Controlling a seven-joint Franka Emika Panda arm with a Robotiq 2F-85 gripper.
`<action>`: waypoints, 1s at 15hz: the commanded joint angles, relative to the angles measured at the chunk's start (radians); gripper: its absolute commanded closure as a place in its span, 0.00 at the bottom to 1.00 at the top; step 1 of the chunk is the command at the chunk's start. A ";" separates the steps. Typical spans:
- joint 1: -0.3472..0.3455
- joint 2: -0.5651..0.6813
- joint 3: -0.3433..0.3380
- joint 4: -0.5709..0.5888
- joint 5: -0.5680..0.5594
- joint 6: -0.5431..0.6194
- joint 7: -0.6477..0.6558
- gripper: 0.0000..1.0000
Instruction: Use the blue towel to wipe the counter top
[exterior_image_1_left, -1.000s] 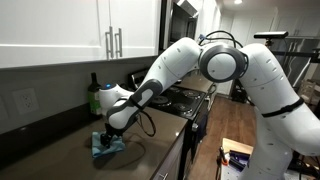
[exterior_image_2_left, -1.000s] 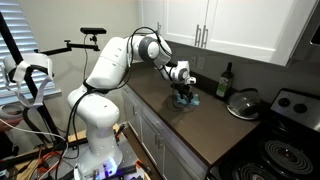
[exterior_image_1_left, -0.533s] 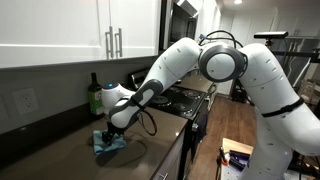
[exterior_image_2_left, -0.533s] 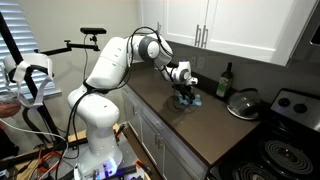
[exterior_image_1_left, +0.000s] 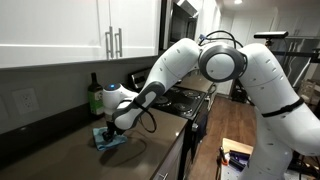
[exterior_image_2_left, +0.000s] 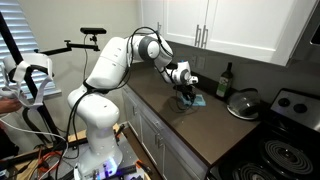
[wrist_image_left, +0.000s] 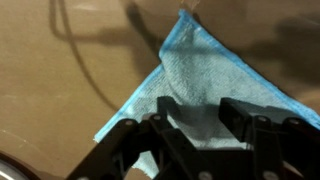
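The blue towel (wrist_image_left: 205, 85) lies on the dark brown counter top (exterior_image_1_left: 150, 150), with a corner pointing away in the wrist view. It also shows in both exterior views (exterior_image_1_left: 112, 141) (exterior_image_2_left: 195, 99). My gripper (wrist_image_left: 200, 120) points down onto the towel. Its two fingers press into the cloth, and a fold of towel is bunched between them. In both exterior views the gripper (exterior_image_1_left: 110, 130) (exterior_image_2_left: 185, 95) sits low on the counter, right on the towel.
A green bottle (exterior_image_1_left: 94, 97) (exterior_image_2_left: 225, 82) stands by the back wall near the towel. A pot with a lid (exterior_image_2_left: 243, 103) sits beside the stove (exterior_image_2_left: 285, 150). White cabinets (exterior_image_1_left: 80, 30) hang above. The counter's front edge (exterior_image_2_left: 170, 125) is close.
My gripper and the towel have stayed about where they were on the counter. The gripper was open and is now closing on the towel.
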 joint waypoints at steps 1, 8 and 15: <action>-0.029 -0.021 0.023 -0.036 -0.013 0.032 -0.060 0.72; -0.047 -0.028 0.045 -0.038 0.007 0.012 -0.061 1.00; 0.005 -0.026 -0.016 -0.040 -0.008 0.006 0.092 0.97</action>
